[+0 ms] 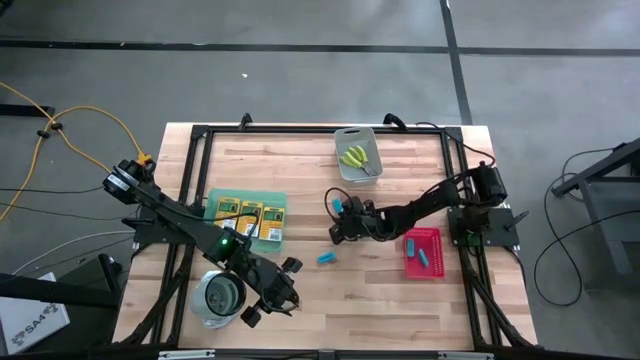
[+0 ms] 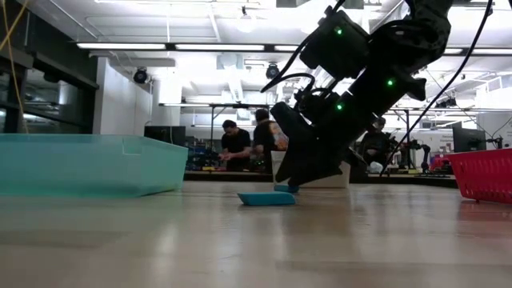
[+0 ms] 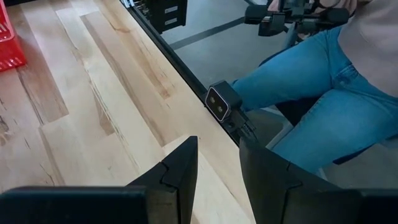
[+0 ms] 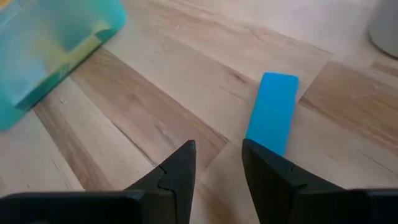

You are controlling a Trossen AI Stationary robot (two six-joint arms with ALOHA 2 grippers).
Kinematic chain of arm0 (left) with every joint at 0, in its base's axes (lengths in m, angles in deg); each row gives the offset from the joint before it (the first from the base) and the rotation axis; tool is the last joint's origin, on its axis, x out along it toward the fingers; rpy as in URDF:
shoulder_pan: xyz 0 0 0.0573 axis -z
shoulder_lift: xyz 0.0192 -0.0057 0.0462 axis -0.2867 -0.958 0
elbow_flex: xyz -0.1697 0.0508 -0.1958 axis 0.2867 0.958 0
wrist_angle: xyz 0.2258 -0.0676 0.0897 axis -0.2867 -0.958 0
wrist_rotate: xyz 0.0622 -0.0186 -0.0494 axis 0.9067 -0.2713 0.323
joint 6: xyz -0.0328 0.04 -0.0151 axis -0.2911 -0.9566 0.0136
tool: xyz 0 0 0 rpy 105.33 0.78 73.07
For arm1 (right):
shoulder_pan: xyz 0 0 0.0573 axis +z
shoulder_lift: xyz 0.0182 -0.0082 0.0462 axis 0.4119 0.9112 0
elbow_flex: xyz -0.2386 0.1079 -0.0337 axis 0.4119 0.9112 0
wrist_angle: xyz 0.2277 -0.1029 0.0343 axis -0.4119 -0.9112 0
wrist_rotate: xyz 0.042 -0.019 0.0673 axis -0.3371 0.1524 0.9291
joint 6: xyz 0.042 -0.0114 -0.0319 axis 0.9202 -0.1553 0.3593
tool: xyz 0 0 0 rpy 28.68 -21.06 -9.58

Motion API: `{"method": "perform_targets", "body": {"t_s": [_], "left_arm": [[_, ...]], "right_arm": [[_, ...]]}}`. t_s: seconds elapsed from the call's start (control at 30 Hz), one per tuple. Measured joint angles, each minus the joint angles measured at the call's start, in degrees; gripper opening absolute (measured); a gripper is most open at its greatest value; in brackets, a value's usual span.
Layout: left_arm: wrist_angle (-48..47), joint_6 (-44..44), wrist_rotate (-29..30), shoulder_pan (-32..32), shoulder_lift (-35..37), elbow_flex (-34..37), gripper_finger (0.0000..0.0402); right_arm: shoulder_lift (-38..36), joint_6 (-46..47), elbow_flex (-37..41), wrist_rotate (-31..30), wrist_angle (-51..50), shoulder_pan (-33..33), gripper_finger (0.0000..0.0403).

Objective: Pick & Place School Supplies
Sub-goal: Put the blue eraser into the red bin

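A light-blue block [image 1: 326, 258] lies flat on the wooden table, also in the right wrist view [image 4: 272, 113] and the low view [image 2: 266, 198]. My right gripper [image 1: 341, 232] [image 4: 217, 158] stands open just short of it, slanting down, with nothing between its fingers. A second blue block [image 1: 337, 203] lies a little farther back. Three yellow-and-green crayon boxes [image 1: 247, 216] lie in the green tray [image 1: 215, 197]. The yellow-green-handled tools [image 1: 355, 157] lie in the grey bin [image 1: 343, 135]. My left gripper [image 1: 280, 298] [image 3: 217, 168] hangs open over the table's near edge.
A round metal cup [image 1: 218, 297] stands near the front left, beside my left arm. The red tray [image 1: 436, 268] at the right holds blue blocks [image 1: 423, 254]. A person in jeans [image 3: 323, 93] sits just beyond the table's near edge. Bare wood lies between the trays.
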Motion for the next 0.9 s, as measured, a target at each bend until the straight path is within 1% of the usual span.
{"method": "perform_targets", "body": {"t_s": [0.17, 0.33, 0.43, 0.53, 0.83, 0.9], "left_arm": [[0.0, 0.0, 0.0, 0.0, 0.0, 0.0, 0.0115], [0.1, 0.0, 0.0, 0.0, 0.0, 0.0, 0.0115], [0.1, 0.0, 0.0, 0.0, 0.0, 0.0, 0.0115], [0.1, 0.0, 0.0, 0.0, 0.0, 0.0, 0.0115], [0.1, 0.3, 0.0, 0.0, 0.0, 0.0, 0.0115], [0.1, 0.3, 0.0, 0.0, 0.0, 0.0, 0.0115]], "right_arm": [[0.0, -0.1, 0.0, 0.9, 1.4, 0.9, 0.0124], [0.0, -4.0, 0.0, 0.8, 6.9, 1.9, 0.0124], [0.0, -7.4, 0.0, -1.6, 10.1, 2.2, 0.0124], [-0.6, -8.9, 0.0, -3.9, 10.2, 1.8, 0.0124], [-0.6, -4.5, 0.0, -4.2, 2.0, -0.4, 0.0124], [-0.6, -4.2, 0.0, -5.0, 0.9, -0.4, 0.0124]]}}
